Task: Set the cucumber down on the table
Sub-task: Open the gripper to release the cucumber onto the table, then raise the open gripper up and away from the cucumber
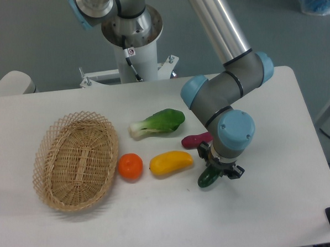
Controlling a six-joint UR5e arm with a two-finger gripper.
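You see the claw (216, 169) opening around the upper end of the cucumber (207, 177), a stubby, glossy dark green oblong. It sits low over the white, smooth counter (159, 218), just right of the yellow fruit (171, 162); whether its lower end touches the surface cannot be told. The woven wicker basket (75, 159) is oval, open-weave, and holds nothing. Beside it lie a round orange fruit (130, 165), a leafy green vegetable (158, 123) with a white stem, and a purple item (194, 139) partly hidden by the arm
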